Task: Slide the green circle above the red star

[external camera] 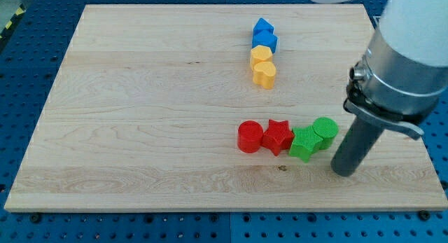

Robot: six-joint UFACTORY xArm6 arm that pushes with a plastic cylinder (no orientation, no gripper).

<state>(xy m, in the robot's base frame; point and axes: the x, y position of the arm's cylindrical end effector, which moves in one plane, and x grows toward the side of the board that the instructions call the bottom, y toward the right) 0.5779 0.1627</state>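
On the wooden board (pixel 140 117), toward the view's left, only bare pale grain, framed by blue perforated table (pixel 28 54) beyond the edges. Further right, near the view's top, a tight column of four blocks: a blue block (pixel 262 26) of unclear shape uppermost, a blue cube-like block (pixel 266 40) touching it below, then a yellow hexagon-like block (pixel 261 54), then a yellow heart-like block (pixel 264 74) at the column's foot, all in contact one with the next. Lower down, well apart from that column, a row of four running rightward: red circle (pixel 249 137) first, touching the red star (pixel 278 137) on its right; just beside the star, a green star-like block (pixel 305 143), touching or nearly touching it; then the green circle (pixel 325 129), pressed against that green block's upper right and sitting slightly higher than the rest of the row. So far, green circle to the right of the red star, not above it, with the green star-like block between. Furthest right, the dark rod descending from a large white and grey arm body (pixel 409 54), with my tip (pixel 344 171) resting on the board just beside the green circle, to its lower right, apart from it by a narrow gap. No hand or jaws on this rod, so nothing to spread, press together or pinch.
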